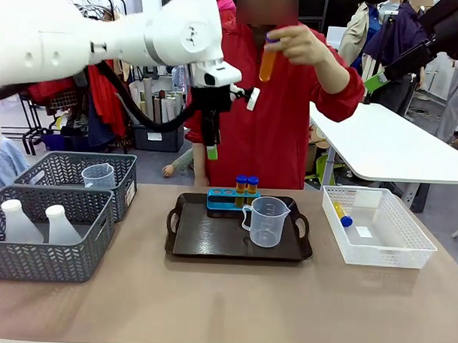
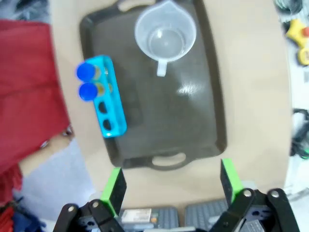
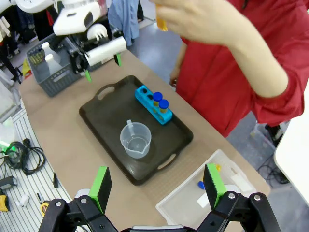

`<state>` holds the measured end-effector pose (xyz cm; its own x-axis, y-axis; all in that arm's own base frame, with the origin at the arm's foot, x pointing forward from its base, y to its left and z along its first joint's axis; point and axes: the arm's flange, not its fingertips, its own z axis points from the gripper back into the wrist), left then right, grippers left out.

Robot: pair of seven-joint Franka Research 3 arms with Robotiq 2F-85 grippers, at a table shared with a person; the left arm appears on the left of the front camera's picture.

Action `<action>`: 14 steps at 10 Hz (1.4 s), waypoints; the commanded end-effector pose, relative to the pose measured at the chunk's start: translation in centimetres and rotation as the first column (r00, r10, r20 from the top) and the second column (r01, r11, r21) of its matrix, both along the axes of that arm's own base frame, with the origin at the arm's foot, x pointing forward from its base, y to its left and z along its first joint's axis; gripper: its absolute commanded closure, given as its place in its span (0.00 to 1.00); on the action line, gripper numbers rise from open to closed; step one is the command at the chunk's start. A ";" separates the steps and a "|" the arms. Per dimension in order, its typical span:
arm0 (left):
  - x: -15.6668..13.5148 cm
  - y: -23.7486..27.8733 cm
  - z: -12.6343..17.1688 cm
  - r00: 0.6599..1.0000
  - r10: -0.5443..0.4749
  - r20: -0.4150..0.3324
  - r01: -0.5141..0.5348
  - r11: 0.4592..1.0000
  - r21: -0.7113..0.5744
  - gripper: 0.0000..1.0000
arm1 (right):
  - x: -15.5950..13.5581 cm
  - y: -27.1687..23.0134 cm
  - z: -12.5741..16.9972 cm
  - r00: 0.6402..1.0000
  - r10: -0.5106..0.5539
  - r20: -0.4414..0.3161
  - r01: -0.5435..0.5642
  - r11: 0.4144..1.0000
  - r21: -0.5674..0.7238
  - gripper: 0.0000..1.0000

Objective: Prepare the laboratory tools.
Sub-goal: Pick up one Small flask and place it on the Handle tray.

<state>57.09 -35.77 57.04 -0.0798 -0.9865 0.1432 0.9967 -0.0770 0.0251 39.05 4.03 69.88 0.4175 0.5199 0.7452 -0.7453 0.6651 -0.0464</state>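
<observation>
Translucent white conical flasks (image 1: 20,223) idle, table's left edge. Left end effector (image 1: 212,150) and right end effector (image 3: 157,178) wide, empty. Racking step, I judge; next I draw my left gripper back while the person keeps the raised orange blue-capped tube (image 1: 268,61).

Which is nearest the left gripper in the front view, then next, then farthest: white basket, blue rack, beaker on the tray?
From the left gripper:
1. blue rack, far edge of the tray, just below.
2. beaker, tray's right part.
3. white basket, far right.

Dark tray (image 1: 211,240) (grey baskets (image 1: 38,259) nearby).
</observation>
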 end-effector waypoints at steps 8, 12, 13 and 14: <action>-0.7 10.2 7.7 0.860 0.506 0.068 -0.510 0.854 0.105 0.00 | 0.0 0.0 0.1 1.000 0.010 0.003 -0.010 1.000 0.008 0.00; -0.2 10.8 7.7 0.869 0.490 0.068 -0.495 0.865 0.082 0.00 | 0.0 0.0 0.1 1.000 0.010 0.003 -0.010 1.000 0.008 0.00; -0.2 10.8 7.7 0.869 0.490 0.068 -0.495 0.865 0.082 0.00 | 0.0 0.0 0.1 1.000 0.010 0.003 -0.010 1.000 0.008 0.00; -0.2 10.8 7.7 0.869 0.490 0.068 -0.495 0.865 0.082 0.00 | 0.0 0.0 0.1 1.000 0.010 0.003 -0.010 1.000 0.008 0.00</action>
<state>56.92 -25.12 64.55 0.4238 -0.9044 0.0504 0.8999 0.4267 0.0897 39.05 4.01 69.88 0.4177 0.5198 0.7452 -0.7451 0.6653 -0.0464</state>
